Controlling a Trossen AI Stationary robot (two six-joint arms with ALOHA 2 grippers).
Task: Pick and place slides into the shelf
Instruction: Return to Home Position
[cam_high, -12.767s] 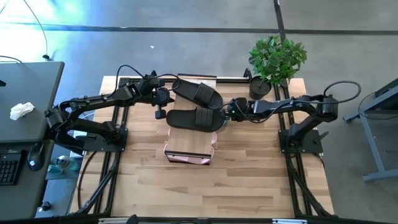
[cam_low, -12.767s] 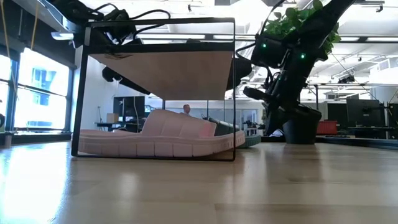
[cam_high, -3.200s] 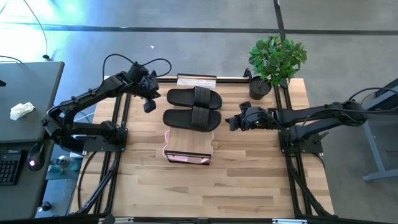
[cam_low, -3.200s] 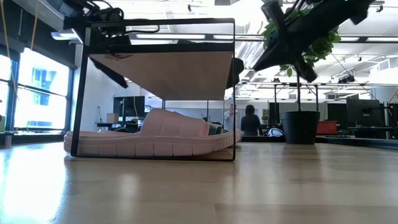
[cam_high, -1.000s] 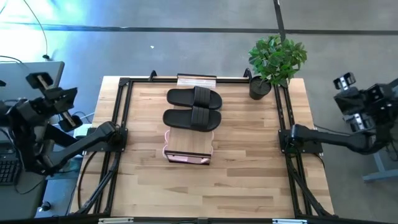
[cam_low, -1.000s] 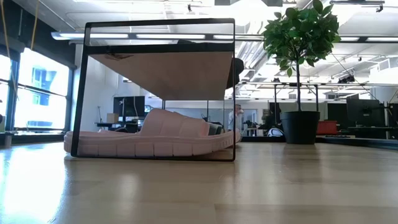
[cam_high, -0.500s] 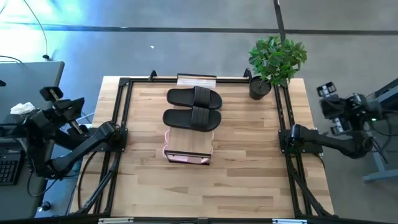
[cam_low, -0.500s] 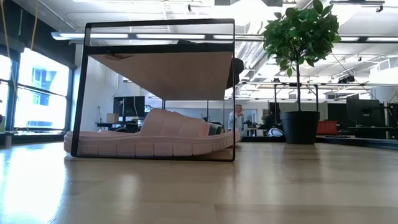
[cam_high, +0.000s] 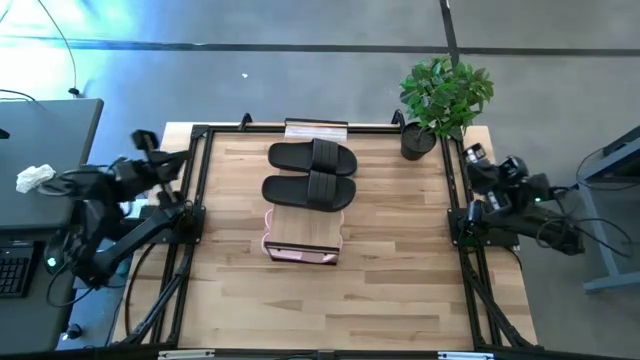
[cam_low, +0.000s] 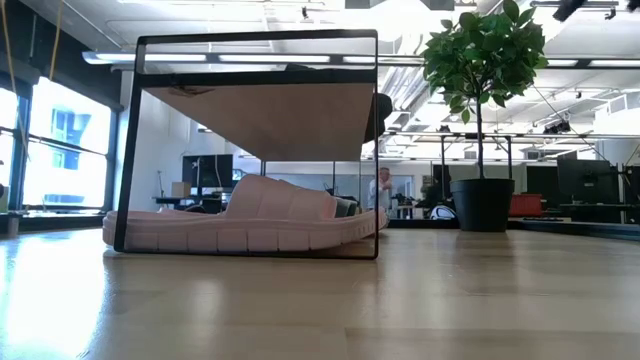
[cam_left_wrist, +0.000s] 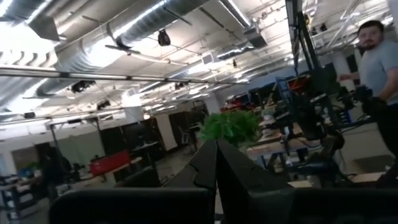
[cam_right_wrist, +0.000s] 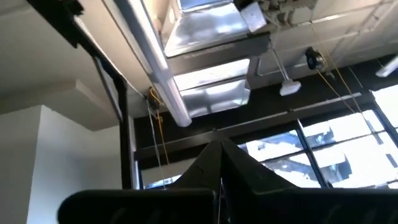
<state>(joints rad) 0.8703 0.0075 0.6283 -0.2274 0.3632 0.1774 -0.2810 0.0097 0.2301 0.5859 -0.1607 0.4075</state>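
Parking looks to be the only step outstanding. The left gripper (cam_high: 141, 141) sits over the table's left edge and the right gripper (cam_high: 473, 154) over its right edge, each with fingers pressed together and holding nothing. The shelf (cam_high: 303, 228) lies between them, well apart from both, and neither arm is clearly nearer. Two black slides (cam_high: 312, 157) lie side by side on its plank, long axes running arm to arm; a pink slide (cam_low: 245, 225) rests beneath. The table (cam_high: 380, 290) also carries a potted plant (cam_low: 483, 60) at its far right corner. Beyond is an open workroom, with one person (cam_low: 380, 188) far off.
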